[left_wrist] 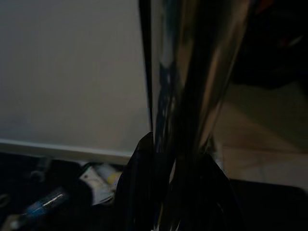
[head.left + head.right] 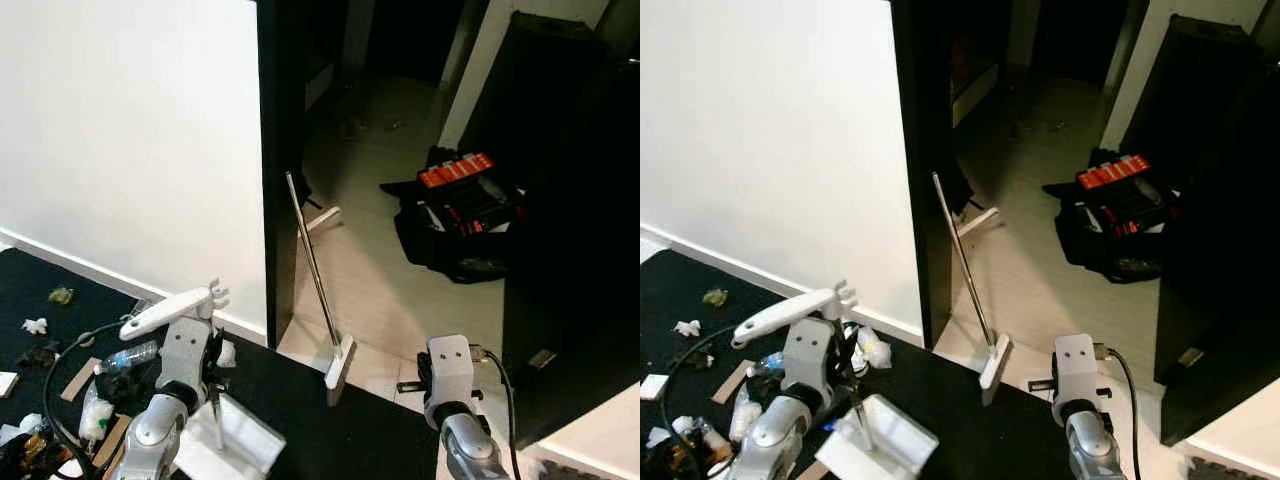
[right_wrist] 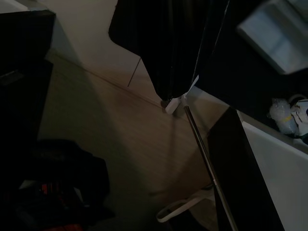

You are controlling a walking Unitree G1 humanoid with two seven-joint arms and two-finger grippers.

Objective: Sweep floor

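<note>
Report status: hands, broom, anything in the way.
Left hand gripping dustpan handle. Right hand low, away from broom, which leans on dark door frame. Litter on black mat along wall; black bag beyond doorway.

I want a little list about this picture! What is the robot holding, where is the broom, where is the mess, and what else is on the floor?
Left gripper: shut on the dustpan handle, with the white dustpan low on the black mat
Right gripper: low at the mat's edge, fingers cannot be told
Broom: leaning on the dark door frame, white head at the mat's edge
Mess: plastic bottle, paper scraps, wrappers on the mat by the white wall
Also there: black bag with a red case on the pale floor
</note>
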